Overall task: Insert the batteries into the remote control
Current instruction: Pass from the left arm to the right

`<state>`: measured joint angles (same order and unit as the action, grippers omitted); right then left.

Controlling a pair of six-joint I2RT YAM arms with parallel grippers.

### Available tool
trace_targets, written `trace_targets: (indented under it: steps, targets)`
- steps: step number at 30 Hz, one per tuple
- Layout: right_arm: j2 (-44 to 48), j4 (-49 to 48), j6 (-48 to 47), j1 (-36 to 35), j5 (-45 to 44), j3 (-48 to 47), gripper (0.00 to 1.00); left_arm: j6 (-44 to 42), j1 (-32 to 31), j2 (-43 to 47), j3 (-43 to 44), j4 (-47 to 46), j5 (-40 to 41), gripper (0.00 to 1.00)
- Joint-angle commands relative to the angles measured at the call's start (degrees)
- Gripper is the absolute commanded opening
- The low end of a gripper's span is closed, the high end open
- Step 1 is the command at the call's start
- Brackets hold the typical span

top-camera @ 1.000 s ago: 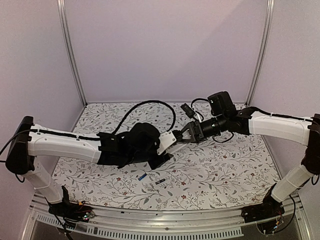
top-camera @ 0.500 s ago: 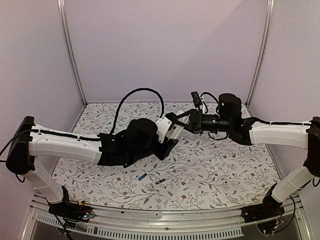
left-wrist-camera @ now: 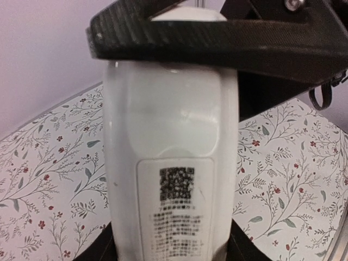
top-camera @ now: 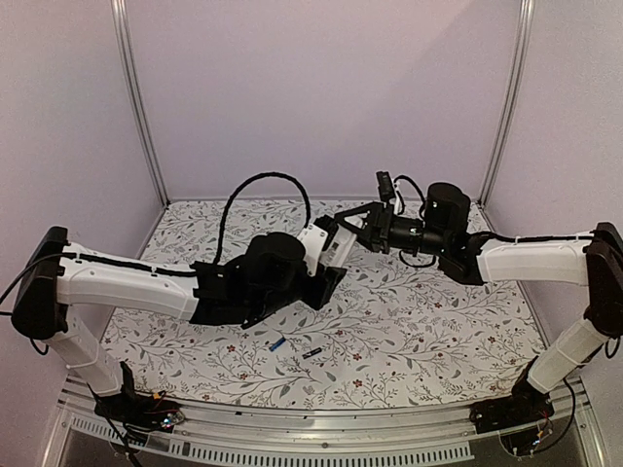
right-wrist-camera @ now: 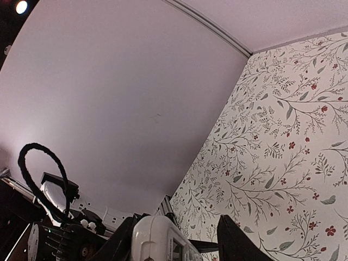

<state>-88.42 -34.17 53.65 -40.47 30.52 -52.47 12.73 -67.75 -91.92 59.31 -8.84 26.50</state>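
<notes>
The white remote control (top-camera: pixel 321 242) is held in the air over the middle of the table, with my left gripper (top-camera: pixel 327 259) shut on its lower part. In the left wrist view the remote control (left-wrist-camera: pixel 171 125) fills the frame, its QR label toward the camera, and my left gripper (left-wrist-camera: pixel 171 255) clamps its base. My right gripper (top-camera: pixel 343 220) straddles the remote's far end. In the right wrist view my right gripper (right-wrist-camera: pixel 174 244) shows one finger against the remote control (right-wrist-camera: pixel 155 239) and the other finger (right-wrist-camera: pixel 239 242) standing off it. The blue battery (top-camera: pixel 277 344) and the black battery (top-camera: pixel 311 353) lie on the cloth near the front.
A floral cloth (top-camera: pixel 438 321) covers the table. The left arm's black cable (top-camera: pixel 255 185) loops high above its wrist. Metal frame posts (top-camera: pixel 136 97) and pale walls close in the back and sides.
The left arm has raised the remote toward the back. The right gripper has swung up at the remote's far end, and its jaws have narrowed.
</notes>
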Motion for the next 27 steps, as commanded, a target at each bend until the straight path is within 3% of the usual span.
trace_targets:
  steps: [1,3,8,11,16,23,25,27]
  targets:
    - [-2.1,-2.7,1.7,0.1,0.2,0.8,0.5,2.1,-0.8,0.2,0.0,-1.9,1.8,0.16]
    - [-2.7,-3.2,1.8,0.1,0.5,0.9,0.49,2.5,-0.8,-0.1,0.4,-1.8,2.0,0.16]
    - [-3.1,-3.5,1.7,0.1,0.9,0.6,0.37,2.8,-0.8,-1.3,2.0,-0.7,1.6,0.17]
    - [-3.4,-3.7,1.7,0.0,1.4,0.6,0.47,3.5,-0.6,-1.9,2.6,-0.3,1.5,0.17]
    - [-3.6,-3.9,1.4,0.0,1.6,0.9,0.47,3.8,-0.6,-2.5,3.8,0.5,1.5,0.17]
    - [-4.3,-3.9,1.3,-0.1,1.7,0.5,0.25,3.7,-0.6,-3.2,4.9,1.4,0.6,0.19]
    - [-4.5,-3.7,1.5,0.0,1.9,0.4,0.16,2.9,-0.6,-2.6,4.3,1.1,-0.4,0.27]
    - [-4.6,-3.7,1.7,0.2,2.4,0.5,0.07,1.5,-0.6,-1.3,3.2,0.5,-2.2,0.45]
